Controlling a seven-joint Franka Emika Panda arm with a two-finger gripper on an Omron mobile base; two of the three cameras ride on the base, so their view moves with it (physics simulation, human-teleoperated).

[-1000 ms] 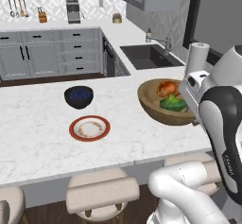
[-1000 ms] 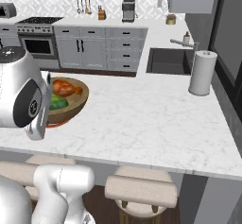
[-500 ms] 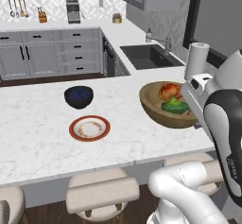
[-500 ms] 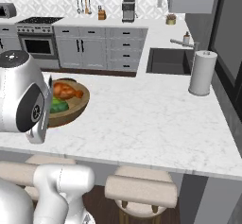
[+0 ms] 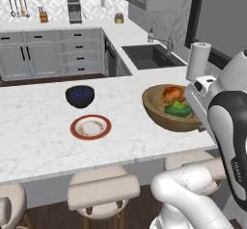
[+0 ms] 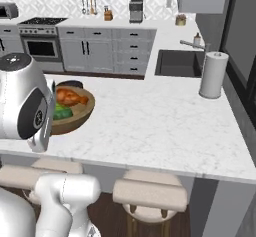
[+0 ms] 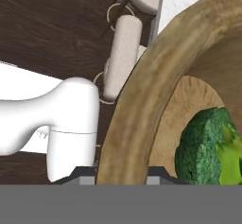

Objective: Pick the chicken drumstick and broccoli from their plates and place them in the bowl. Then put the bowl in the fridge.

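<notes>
Gripper: clamped on the rim of the bowl [image 7: 142,105], at its near edge.
Bowl: above the counter's [image 5: 38,136] middle, tilted.
Contents: broccoli [image 5: 177,109] in front, chicken drumstick [image 5: 171,94] behind.
Beyond, leftward: red-rimmed plate [image 5: 90,127], dark bowl [image 5: 79,96].

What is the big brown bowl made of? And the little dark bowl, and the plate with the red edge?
The big bowl looks like wood: matte tan-brown with faint streaks like grain. The small dark bowl looks like glazed ceramic or glass, since its blue-black surface shines. The red-rimmed plate is probably glazed ceramic, smooth and white in the middle. Everything is drawn by computer, so these are guesses.
</notes>
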